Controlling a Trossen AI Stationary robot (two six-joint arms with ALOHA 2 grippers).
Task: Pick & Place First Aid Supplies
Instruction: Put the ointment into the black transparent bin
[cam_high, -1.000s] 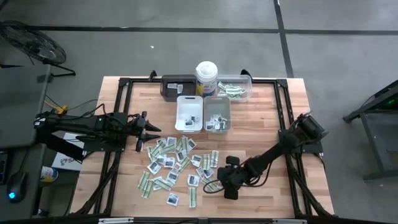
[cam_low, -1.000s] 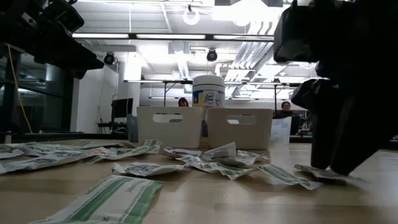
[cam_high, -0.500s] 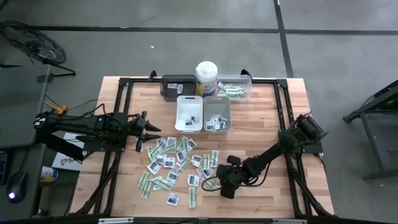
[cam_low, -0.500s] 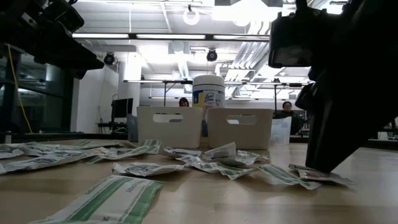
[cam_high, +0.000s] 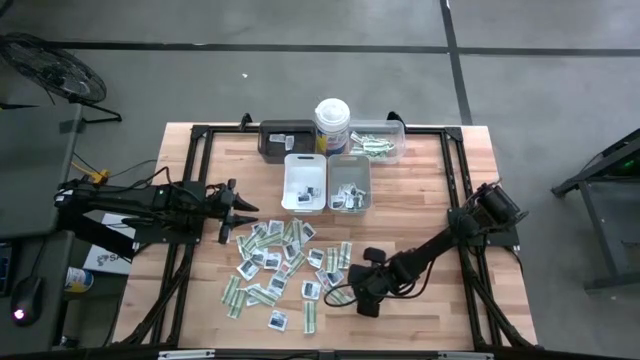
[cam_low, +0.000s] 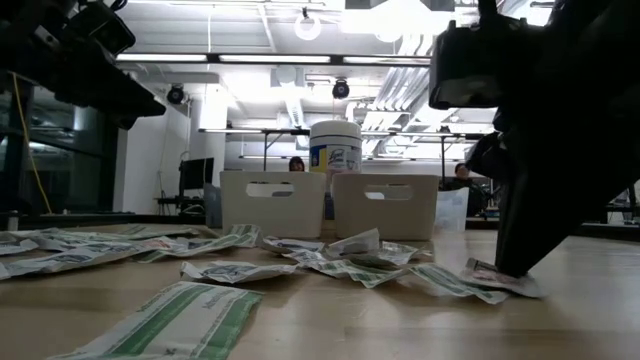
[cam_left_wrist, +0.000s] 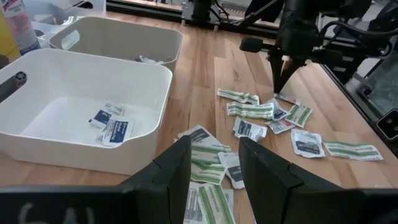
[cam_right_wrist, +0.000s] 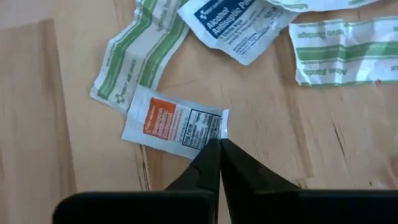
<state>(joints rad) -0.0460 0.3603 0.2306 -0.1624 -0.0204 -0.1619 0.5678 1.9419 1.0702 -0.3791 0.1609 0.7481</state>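
Note:
Many first aid supplies (cam_high: 280, 262) lie scattered flat on the wooden table: white sachets and green-and-white strips. At the right edge of the pile lies an orange-and-white sachet (cam_right_wrist: 171, 124). My right gripper (cam_right_wrist: 217, 146) points steeply down at it and is shut on its edge; it also shows in the high view (cam_high: 347, 296) and the low view (cam_low: 512, 268). My left gripper (cam_left_wrist: 211, 167) hovers open above the table's left part (cam_high: 250, 214), well clear of the packets. My right gripper pinches the orange-and-white sachet at its short edge (cam_right_wrist: 221, 124), at the end away from the orange mark, between its two fingertips. The fingers come from above, slanting down. The sachet still lies flat on the table (cam_low: 490, 276).
A white tray (cam_high: 305, 196) and a grey tray (cam_high: 349, 163) with a few packets stand behind the pile. Farther back stand a dark tray (cam_high: 285, 142), a white canister (cam_high: 331, 125) and a clear tray (cam_high: 378, 142). Bare wood lies to the right of the right gripper.
My right gripper has shut its fingers on the orange-and-white sachet's edge while staying low over the table. The sachet has stayed lying on the table. The left arm has kept still.

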